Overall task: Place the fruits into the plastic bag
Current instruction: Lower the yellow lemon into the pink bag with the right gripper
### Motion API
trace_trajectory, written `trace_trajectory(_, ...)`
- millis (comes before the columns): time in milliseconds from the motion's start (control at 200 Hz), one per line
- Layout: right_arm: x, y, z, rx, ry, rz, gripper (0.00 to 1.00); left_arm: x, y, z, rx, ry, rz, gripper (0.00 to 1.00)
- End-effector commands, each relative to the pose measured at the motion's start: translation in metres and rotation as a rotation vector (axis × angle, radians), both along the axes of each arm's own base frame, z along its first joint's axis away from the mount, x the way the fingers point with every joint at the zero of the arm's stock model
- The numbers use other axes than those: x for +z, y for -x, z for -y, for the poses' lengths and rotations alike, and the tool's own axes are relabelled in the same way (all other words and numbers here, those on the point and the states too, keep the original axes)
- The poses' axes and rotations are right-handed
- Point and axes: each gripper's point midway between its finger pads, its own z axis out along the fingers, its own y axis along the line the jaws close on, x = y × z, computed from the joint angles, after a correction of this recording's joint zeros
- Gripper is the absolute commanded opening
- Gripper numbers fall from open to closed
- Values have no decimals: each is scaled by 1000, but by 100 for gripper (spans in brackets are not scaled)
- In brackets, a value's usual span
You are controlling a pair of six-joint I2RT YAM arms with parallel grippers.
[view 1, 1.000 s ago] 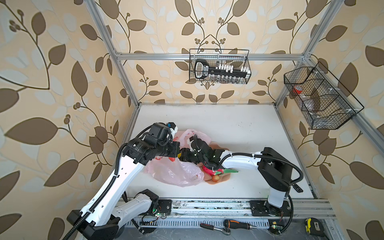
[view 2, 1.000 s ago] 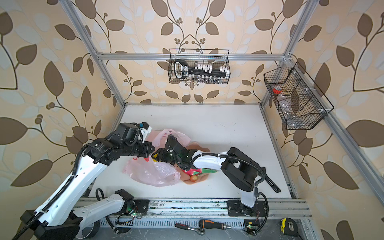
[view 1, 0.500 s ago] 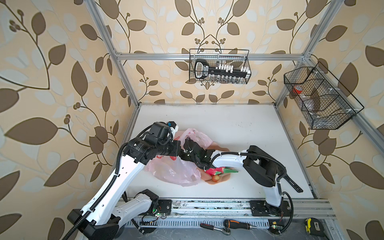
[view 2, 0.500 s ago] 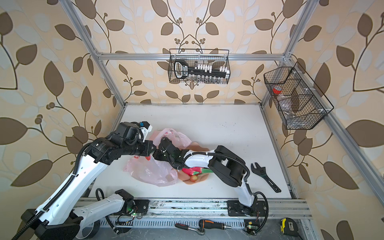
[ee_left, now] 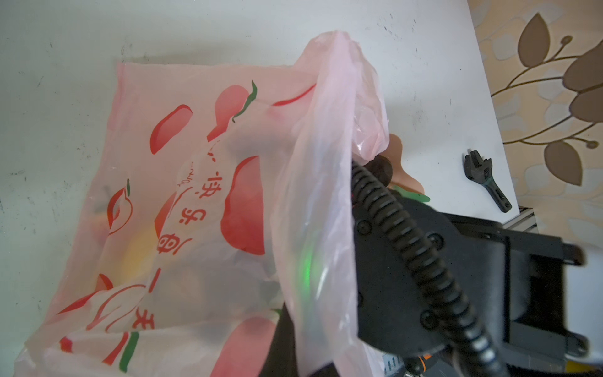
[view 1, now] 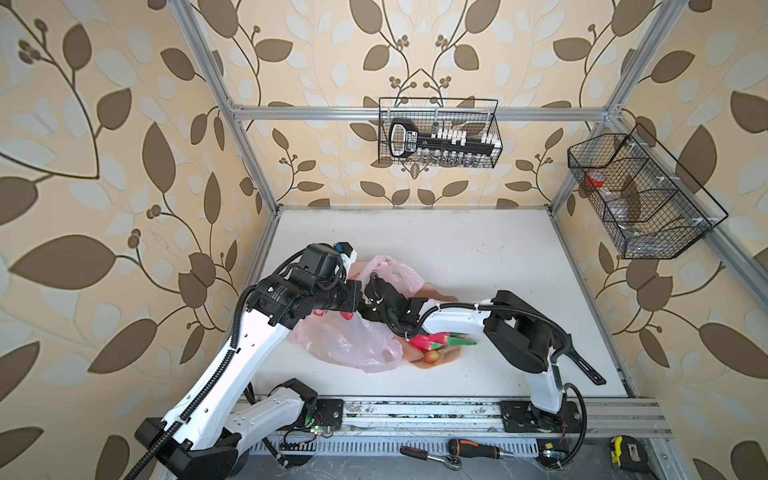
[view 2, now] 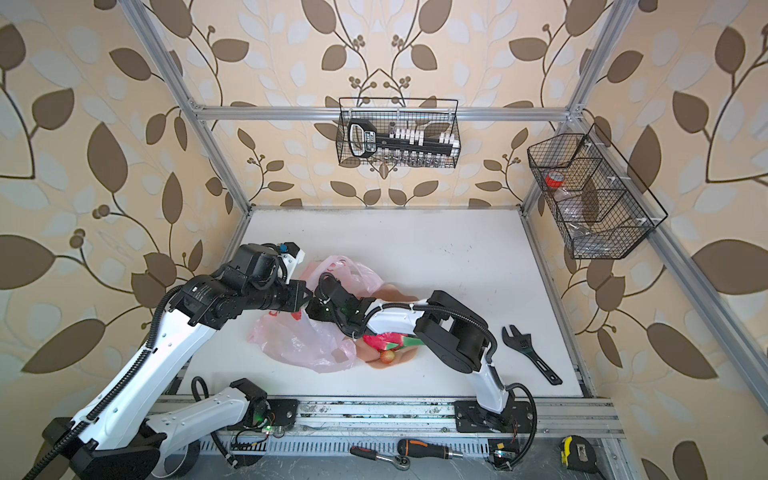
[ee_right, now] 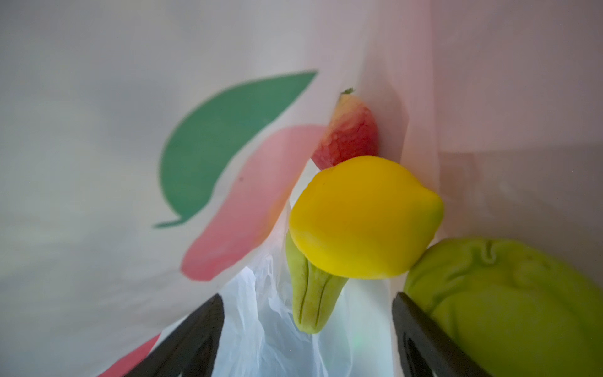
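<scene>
The pink plastic bag [view 1: 353,345] lies at the table's left middle, its mouth lifted. My left gripper [ee_left: 284,326] is shut on the bag's rim film [ee_left: 313,228]. My right gripper [ee_right: 306,297] is inside the bag, open, with nothing between its fingers. Just past its fingertips lie a yellow lemon [ee_right: 365,215], a red-pink fruit [ee_right: 352,133], a narrow green piece [ee_right: 310,293] and a big green pear [ee_right: 509,303] against one finger. Outside the bag, a dragon fruit [view 1: 432,341] and a small red-yellow fruit [view 1: 432,356] rest on the peach plate [view 1: 451,353].
A black wrench [view 2: 530,353] lies on the table to the right of the right arm. Wire baskets hang on the back wall [view 1: 438,133] and the right wall [view 1: 636,195]. A screwdriver [view 1: 473,449] and a ratchet [view 1: 428,457] lie in front of the base rail.
My right arm has swung left and pushed its gripper deeper into the bag's mouth, and its jaws have opened wider. The left arm has kept still, holding the bag.
</scene>
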Motion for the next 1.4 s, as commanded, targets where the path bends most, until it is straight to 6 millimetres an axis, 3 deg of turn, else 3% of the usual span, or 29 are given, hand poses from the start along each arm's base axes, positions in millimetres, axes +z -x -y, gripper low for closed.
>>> trace_trajectory(0, -5, 6, 5, 5, 46, -32, 83, 6, 0, 1, 1, 22, 19, 0)
trace_trajectory(835, 12, 19, 33, 58, 196, 43, 92, 0, 2, -4, 19, 5, 11, 0)
trace_trajectory(1000, 26, 18, 34, 62, 172, 74, 97, -1, 4, -7, 23, -4, 12, 0)
trace_trajectory(1395, 58, 19, 47, 47, 132, 120, 98, -8, 8, -11, 31, -15, 4, 0)
